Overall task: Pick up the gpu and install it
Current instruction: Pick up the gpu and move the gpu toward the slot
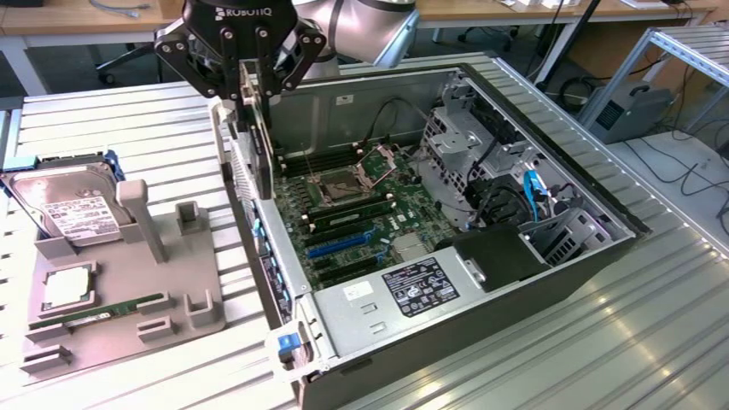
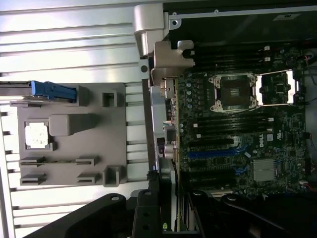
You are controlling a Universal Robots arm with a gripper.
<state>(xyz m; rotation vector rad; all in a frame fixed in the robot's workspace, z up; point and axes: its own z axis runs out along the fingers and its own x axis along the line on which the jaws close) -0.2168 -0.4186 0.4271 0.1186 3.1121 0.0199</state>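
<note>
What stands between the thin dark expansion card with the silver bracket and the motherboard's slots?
Nothing visible does. The gripper holds the gpu upright over one wall of the open grey computer case. The blue and black expansion slots on the green motherboard beside that wall look empty, with no cable across them.

At the exterior view's left, on the slatted metal table, a grey holder tray carries a silver hard drive propped at a tilt, a square processor chip and a green RAM stick standing on its long edge. Beside it lies an open computer case, with what looks like an empty CPU socket on its motherboard.
</note>
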